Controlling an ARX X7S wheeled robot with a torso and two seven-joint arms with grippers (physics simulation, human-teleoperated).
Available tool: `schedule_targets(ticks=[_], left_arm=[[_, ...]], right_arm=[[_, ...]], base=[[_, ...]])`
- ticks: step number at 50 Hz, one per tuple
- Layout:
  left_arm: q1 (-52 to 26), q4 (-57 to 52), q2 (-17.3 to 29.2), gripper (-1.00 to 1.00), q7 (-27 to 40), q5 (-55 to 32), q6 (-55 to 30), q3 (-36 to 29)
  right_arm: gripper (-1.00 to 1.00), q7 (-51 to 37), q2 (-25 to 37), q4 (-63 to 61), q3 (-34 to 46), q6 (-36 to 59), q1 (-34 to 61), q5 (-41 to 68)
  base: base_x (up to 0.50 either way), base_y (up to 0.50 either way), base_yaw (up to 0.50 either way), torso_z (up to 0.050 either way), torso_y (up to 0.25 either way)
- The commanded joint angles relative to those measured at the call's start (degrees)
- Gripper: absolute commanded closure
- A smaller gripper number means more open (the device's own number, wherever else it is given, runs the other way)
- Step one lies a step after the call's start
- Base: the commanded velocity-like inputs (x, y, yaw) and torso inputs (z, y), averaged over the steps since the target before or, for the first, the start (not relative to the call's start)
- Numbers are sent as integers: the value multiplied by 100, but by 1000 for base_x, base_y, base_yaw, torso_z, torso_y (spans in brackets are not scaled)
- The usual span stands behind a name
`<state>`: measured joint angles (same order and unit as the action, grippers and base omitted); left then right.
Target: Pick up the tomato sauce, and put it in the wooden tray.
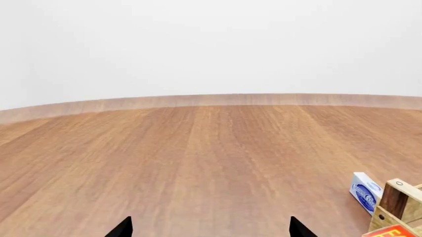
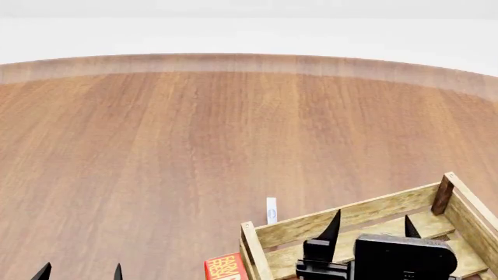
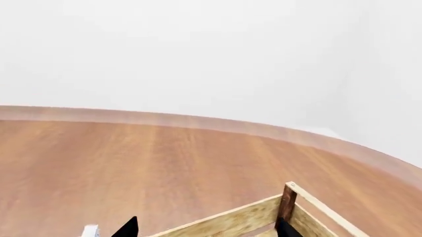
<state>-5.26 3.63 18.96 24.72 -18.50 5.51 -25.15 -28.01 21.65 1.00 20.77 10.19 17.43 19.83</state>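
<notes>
The tomato sauce is out of view in all three views. The wooden tray (image 2: 342, 219), a crate of pale slats with dark corner posts, sits at the near right of the table. Its far wall (image 3: 231, 219) and a corner post (image 1: 398, 196) also show in the wrist views. My right gripper (image 2: 372, 224) hovers over the tray's inside, open, with nothing between its fingers. The same gripper (image 3: 207, 229) shows both black tips spread wide. At the near left, my left gripper (image 2: 80, 272) is open and empty above bare table, its tips far apart in its own view (image 1: 209, 228).
A small white-and-blue box (image 2: 271, 210) stands just beyond the tray's far left corner, also seen from the left wrist (image 1: 366, 191). A red box with yellow print (image 2: 225, 267) lies against the tray's left side. The brown wooden table (image 2: 195, 146) stretches to a white wall.
</notes>
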Motion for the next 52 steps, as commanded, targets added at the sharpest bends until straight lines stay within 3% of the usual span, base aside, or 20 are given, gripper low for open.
schedule_targets(ticks=[1,25,52], left_arm=[[-4,2,8,-100,8,-6,6,-12],[-25,15,18,-100,25,-19,8,-35],[-28,-33,43,-100,63,-36,-20,-64]], right_arm=[[-100,-124,302,-1138,58,180,-528,37],[-100,-510,855,-3008,98,594,-1212,-46],[-100,-763,1192,-4204,204,678,-1703,-294]], base=[[0,0,0,0,0],[0,0,0,0,0],[0,0,0,0,0]])
